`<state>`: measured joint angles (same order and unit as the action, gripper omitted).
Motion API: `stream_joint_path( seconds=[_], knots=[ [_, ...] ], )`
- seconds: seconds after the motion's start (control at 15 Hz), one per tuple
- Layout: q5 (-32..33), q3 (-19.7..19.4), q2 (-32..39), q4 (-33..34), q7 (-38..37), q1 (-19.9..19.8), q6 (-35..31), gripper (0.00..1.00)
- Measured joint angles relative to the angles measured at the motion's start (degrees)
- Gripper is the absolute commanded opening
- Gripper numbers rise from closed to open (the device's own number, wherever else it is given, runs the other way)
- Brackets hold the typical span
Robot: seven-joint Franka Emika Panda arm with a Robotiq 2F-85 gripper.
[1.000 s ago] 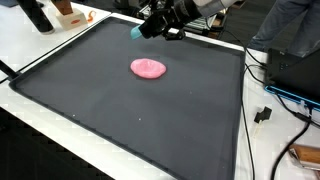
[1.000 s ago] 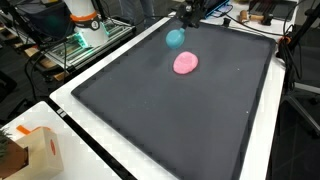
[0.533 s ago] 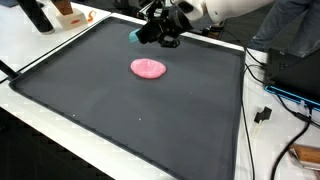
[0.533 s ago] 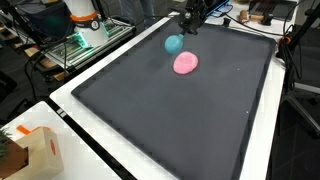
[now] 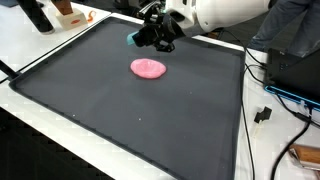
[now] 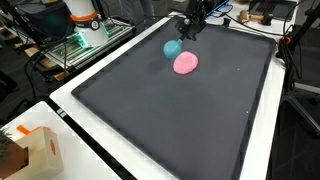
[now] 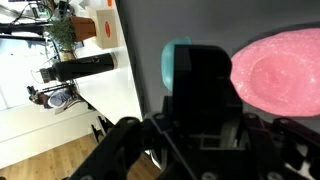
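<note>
Between the fingers (image 7: 205, 80) sits a teal cup (image 7: 176, 65). The wrist view shows them drawn narrow, with the cup's rounded side peeping out past one dark pad, so they look clamped on it rather than merely beside it. Both exterior views agree: the cup (image 6: 172, 48) hangs at the tip of the tilted arm (image 5: 215, 12). Whether its underside touches the mat I cannot tell. Just beyond the cup lies a pink dish (image 7: 280, 70), flat on the black mat (image 5: 150, 120). In an exterior view the dish (image 6: 186, 63) is near the cup but apart from it.

Over the last second the cup has travelled with the fingers, coming away from the far edge of the mat toward the dish. The gap between the two has shrunk by a good part. That the cup moved just as the fingers did is the best sign of a firm hold, and it puts the work in its carrying stage. The dish has not shifted, and nothing else on the mat has changed.

Further out, the mat covers most of a white table (image 6: 60, 105). A cardboard box (image 6: 35, 150) stands at its near corner, cables (image 5: 265, 112) trail off one side, and a potted plant (image 7: 62, 30) shows beyond the table in the wrist view.
</note>
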<state>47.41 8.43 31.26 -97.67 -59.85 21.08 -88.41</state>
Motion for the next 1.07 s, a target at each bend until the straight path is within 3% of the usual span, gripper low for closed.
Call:
stream_joint_path(
  seconds=[1.07],
  knots=[
    [0.00, -1.08, 1.55, 0.27, 1.56, -1.00, -2.71, 0.25]
  ],
)
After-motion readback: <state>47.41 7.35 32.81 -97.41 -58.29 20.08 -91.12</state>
